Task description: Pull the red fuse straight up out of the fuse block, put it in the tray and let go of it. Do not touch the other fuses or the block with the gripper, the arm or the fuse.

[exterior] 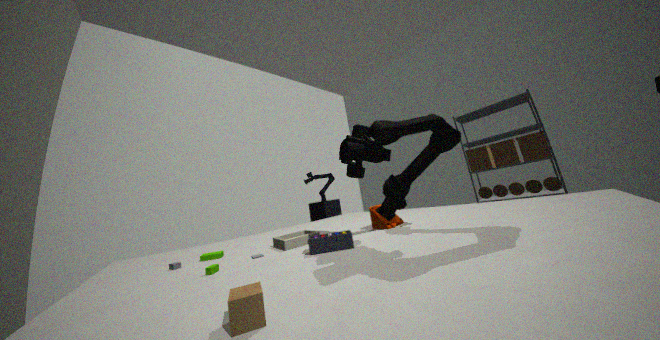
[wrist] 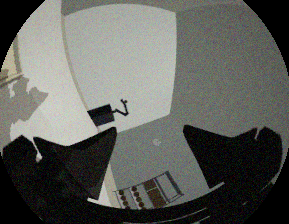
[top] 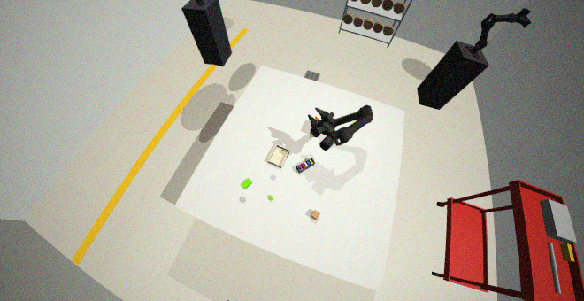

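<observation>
Table [top: 354, 219]: white top carrying everything below.
Arm [exterior: 425, 148]: black, folded high over its orange base [exterior: 384, 219], well apart from the block.
Gripper [wrist: 149, 145]: raised, fingers spread wide with nothing between them.
Tray [top: 278, 155]: shallow, beige, just beside the block.
Fuse block [top: 305, 165]: dark, with a row of coloured fuses standing in it.
Red fuse [top: 301, 166]: seated in the block, near the end toward the tray.
Cardboard box [exterior: 246, 309]: alone near the table edge.
Green blocks [exterior: 211, 256]: two, lying apart from the tray.
</observation>
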Tool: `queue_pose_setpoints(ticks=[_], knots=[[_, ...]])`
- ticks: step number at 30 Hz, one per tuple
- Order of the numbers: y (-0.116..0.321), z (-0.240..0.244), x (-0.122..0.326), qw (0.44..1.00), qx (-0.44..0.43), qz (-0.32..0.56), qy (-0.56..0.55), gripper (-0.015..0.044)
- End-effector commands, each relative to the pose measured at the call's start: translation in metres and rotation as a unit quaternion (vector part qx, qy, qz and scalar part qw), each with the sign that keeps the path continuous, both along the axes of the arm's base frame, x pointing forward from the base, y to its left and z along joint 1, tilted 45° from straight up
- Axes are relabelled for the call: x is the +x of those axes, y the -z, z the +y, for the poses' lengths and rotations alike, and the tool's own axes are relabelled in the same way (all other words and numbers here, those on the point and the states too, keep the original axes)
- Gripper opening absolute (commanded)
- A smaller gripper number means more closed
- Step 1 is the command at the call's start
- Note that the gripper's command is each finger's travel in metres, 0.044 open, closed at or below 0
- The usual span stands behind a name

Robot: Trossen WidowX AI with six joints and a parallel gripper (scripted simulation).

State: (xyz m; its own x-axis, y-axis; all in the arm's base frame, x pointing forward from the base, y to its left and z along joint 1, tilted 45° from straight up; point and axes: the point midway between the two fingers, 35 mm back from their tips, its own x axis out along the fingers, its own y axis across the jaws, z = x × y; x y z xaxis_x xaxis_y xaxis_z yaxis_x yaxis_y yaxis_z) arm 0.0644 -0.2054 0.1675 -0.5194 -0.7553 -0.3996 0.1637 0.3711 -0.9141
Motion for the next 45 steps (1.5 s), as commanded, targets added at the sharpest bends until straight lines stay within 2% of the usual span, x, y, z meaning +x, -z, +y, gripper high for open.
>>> queue_pose_setpoints(ticks=[1,3,6,10,12,17,24,26,45], knots=[[0.002,0.000,0.002,1.000,0.011,0.002,-0.002,0.0374],[0.017,0.002,0.014,0.995,0.096,0.012,-0.019,0.0321],[0.051,0.013,0.047,0.956,0.282,0.022,-0.074,0.0242],[0.086,0.038,0.097,0.852,0.494,0.004,-0.176,0.0137],[0.097,0.050,0.119,0.798,0.560,-0.016,-0.221,0.0085],[0.111,0.072,0.162,0.679,0.659,-0.070,-0.316,0.0074],[0.110,0.105,0.228,0.468,0.720,-0.196,-0.474,0.0074],[0.108,0.110,0.239,0.432,0.717,-0.222,-0.500,0.0074],[0.111,0.110,0.240,0.429,0.716,-0.225,-0.503,0.0074]])
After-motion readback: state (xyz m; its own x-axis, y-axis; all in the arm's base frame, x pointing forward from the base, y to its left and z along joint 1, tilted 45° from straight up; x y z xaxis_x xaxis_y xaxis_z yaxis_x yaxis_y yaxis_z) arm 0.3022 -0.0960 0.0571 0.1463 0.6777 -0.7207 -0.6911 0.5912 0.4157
